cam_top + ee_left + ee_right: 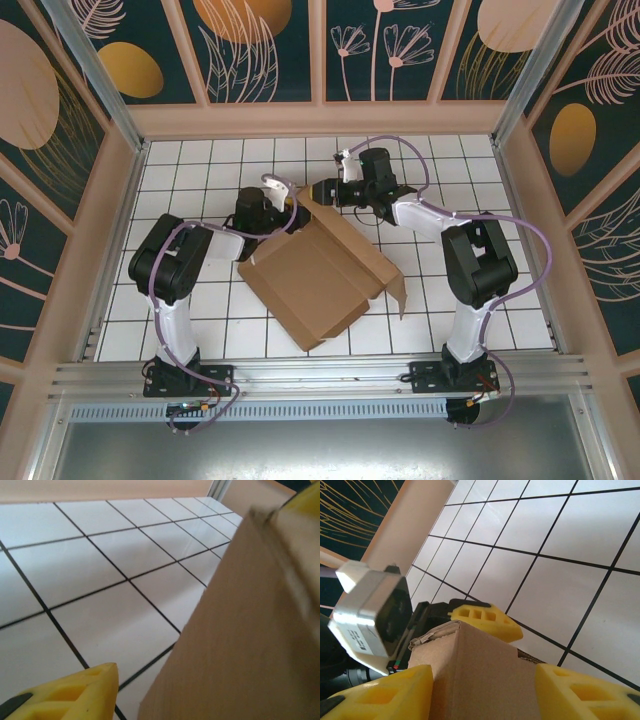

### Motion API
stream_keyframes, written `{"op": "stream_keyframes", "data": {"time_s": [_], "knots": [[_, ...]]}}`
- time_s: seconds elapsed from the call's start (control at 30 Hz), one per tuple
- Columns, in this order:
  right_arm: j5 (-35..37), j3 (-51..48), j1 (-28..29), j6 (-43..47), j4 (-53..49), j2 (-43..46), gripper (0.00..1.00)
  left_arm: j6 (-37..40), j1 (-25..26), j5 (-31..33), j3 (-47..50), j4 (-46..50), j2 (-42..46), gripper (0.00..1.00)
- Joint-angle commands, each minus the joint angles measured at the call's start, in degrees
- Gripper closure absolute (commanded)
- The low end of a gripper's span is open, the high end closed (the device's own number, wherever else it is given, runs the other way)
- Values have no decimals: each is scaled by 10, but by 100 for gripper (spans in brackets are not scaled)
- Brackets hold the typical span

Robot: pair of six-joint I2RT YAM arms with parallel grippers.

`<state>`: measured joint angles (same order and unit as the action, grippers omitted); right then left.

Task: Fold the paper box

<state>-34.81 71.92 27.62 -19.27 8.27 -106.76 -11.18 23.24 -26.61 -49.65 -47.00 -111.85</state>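
I see a white tiled tabletop (pixel 190 160) with black grid lines spreading beneath and beyond my fingers (pixel 585 695). Farther past them stand peach-framed dark teal wall panels (pixel 400 70) bearing pale flower drawings.

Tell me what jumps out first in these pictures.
A half-folded brown paper box lies in the middle of the white tiled table. The left gripper and right gripper meet at its raised far flap, the right one's jaws around the cardboard.
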Motion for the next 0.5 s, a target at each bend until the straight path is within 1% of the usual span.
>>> {"op": "stream_keyframes", "data": {"time_s": [0.0,0.1,0.27,0.37,0.43,0.47], "knots": [[13,-26,-2,-1,-59,-12,45,-11,-2,-18,28,-47,1,48],[9,-26,-2,-4,-55,-13,45,-19,-2,-22,37,-67,-8,45],[3,-26,-2,-5,-55,-14,45,-19,-2,5,27,-70,-15,49],[-2,-26,-2,-10,-51,-14,45,-18,-3,40,22,-67,-19,56],[-5,-26,-2,-13,-48,-14,45,-16,-2,44,20,-68,-23,62],[-6,-26,-2,-14,-47,-14,45,-16,-2,44,18,-66,-23,67]]}}
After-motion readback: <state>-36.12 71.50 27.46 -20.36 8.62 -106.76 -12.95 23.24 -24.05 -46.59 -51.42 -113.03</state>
